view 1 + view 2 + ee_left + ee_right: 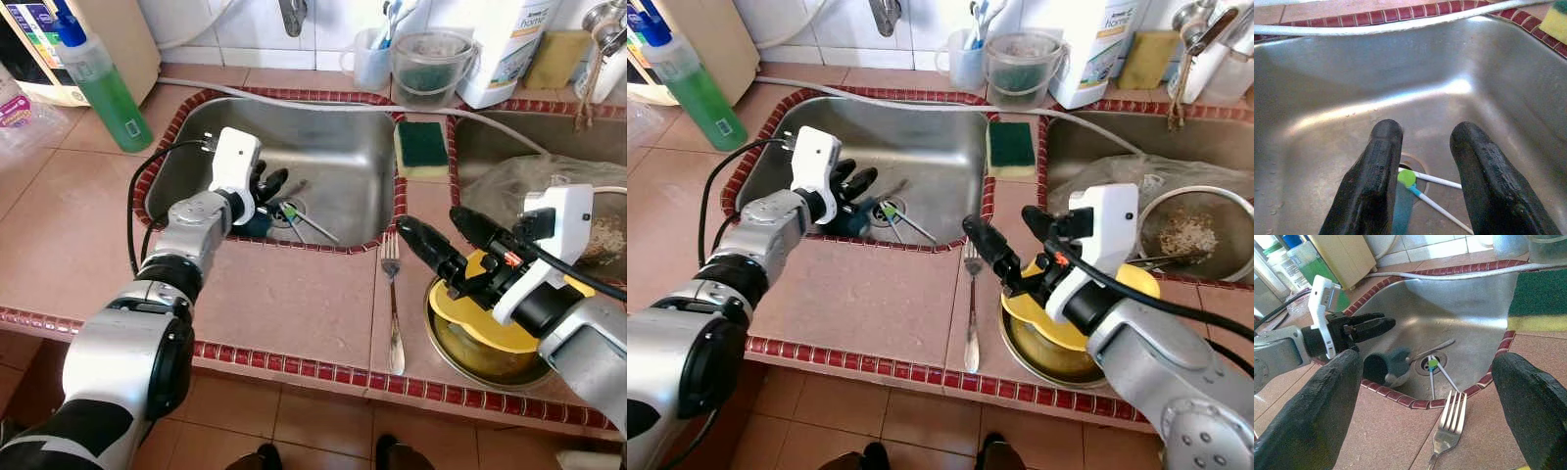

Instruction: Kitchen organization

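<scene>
The left gripper (272,186) reaches down into the steel sink (333,147), its two black fingers (1376,181) spread apart and grasping nothing. Just under and ahead of the fingertips, around the drain (1431,364), lie thin white sticks, one with a green cap (1406,178) and a teal band. A dark teal cup (1388,364) lies on its side in the sink, near the front wall, just beside the left gripper, and a metal utensil (1432,350) rests just behind the drain next to it.

The right gripper (441,235) hovers with fingers wide apart and released over the counter's front edge, above a yellow plate (490,328) that sits in a metal bowl (470,357). A fork (392,294) lies on the tiled counter between the sink and the bowl, tines toward the sink.

On the ridge between the two basins rests a green and yellow sponge (422,147). A green soap bottle (103,83) stands near the sink's far left corner, and a clear plastic container (431,64) stands along the back wall.
</scene>
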Tool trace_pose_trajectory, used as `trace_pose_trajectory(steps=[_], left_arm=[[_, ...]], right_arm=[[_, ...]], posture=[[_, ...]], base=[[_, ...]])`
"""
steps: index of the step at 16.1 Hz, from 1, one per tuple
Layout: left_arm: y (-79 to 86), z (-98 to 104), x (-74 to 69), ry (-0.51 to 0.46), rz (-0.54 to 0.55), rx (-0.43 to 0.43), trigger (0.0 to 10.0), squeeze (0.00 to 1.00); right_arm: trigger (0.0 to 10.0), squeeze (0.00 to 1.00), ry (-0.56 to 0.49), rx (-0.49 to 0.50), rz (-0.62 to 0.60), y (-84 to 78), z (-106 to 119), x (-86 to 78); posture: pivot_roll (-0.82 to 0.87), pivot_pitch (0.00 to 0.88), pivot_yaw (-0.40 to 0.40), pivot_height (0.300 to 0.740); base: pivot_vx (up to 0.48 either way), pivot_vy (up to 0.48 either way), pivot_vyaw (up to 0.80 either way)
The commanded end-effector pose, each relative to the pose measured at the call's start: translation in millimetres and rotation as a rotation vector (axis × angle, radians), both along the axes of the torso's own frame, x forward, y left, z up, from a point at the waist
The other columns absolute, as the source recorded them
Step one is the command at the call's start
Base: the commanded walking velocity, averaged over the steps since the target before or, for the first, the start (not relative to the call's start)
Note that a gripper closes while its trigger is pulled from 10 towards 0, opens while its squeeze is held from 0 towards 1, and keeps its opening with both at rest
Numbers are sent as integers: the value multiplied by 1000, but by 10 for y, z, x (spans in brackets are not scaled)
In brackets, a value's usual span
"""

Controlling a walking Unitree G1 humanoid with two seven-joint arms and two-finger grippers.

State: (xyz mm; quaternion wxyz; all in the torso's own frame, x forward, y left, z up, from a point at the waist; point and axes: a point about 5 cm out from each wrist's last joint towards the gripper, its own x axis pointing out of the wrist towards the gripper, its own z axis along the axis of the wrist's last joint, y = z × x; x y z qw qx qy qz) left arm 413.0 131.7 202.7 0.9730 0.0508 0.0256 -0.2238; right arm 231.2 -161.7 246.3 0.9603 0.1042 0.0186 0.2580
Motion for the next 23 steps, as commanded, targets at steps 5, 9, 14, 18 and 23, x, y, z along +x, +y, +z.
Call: trace_pose_trajectory(steps=[5, 9, 14, 18, 23], left_arm=[[118, 128, 24, -28, 19, -30, 10000, 1000], [220, 267, 28, -93, 25, -66, 10000, 1000], [292, 391, -21, -192, 46, -156, 10000, 1000], [285, 346, -189, -249, 34, -149, 10000, 604], [277, 344, -464, -319, 18, -168, 10000, 0]], right_arm=[[10000, 0, -48, 6, -4, -2, 55, 90], [10000, 0, -161, 39, -57, 16, 130, 232], [10000, 0, -320, 37, -159, 24, 188, 380], [10000, 0, -384, 0, -172, 97, 132, 427], [10000, 0, -393, -36, -208, 131, -20, 453]], posture=[[-286, 226, 74, 740], [-256, 163, 79, 740], [-245, 103, 71, 740], [-246, 70, 80, 740], [-237, 40, 76, 740]], base=[[0, 0, 0], [0, 0, 0], [0, 0, 0], [0, 0, 0], [0, 0, 0]])
